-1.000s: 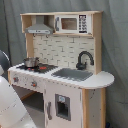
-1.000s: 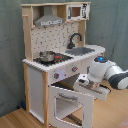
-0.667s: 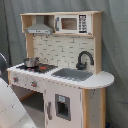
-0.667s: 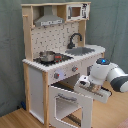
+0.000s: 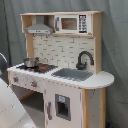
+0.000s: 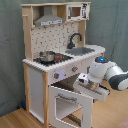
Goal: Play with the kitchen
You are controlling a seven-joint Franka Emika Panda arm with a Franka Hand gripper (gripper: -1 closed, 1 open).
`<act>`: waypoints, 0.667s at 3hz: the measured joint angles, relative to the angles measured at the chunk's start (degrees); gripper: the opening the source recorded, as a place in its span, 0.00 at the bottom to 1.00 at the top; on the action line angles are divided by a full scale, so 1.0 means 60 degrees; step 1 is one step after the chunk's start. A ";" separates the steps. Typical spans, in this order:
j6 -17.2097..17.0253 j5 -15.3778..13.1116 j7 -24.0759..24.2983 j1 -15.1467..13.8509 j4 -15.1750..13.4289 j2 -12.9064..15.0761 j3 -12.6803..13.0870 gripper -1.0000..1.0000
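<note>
The kitchen (image 5: 65, 80) is a tall white and light-wood toy with a black faucet (image 5: 84, 59), a grey sink (image 5: 75, 74), a small pot (image 5: 31, 62) on the stovetop, a hood (image 5: 39, 29) and a microwave (image 5: 72, 23). In the second exterior view the kitchen (image 6: 50, 55) has its windowed oven door (image 6: 70, 99) swung out and partly open. My gripper (image 6: 85, 83) sits just above that door's upper edge, under the row of knobs (image 6: 74, 69). Whether it touches the door is unclear.
The white arm with a blue-lit joint (image 6: 101, 60) reaches in from the second exterior view's right. A white part of the arm (image 5: 10, 107) fills the first exterior view's lower left corner. A grey curtain hangs behind the kitchen, which stands on a wooden floor (image 6: 15, 120).
The arm has barely moved. The oven door stays partly open.
</note>
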 joint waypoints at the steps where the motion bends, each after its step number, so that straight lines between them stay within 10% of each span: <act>1: -0.0321 -0.0280 0.0076 0.0424 0.0035 -0.0070 -0.0769 1.00; 2: -0.0732 -0.0607 0.0076 0.0899 0.0059 -0.0174 -0.1404 1.00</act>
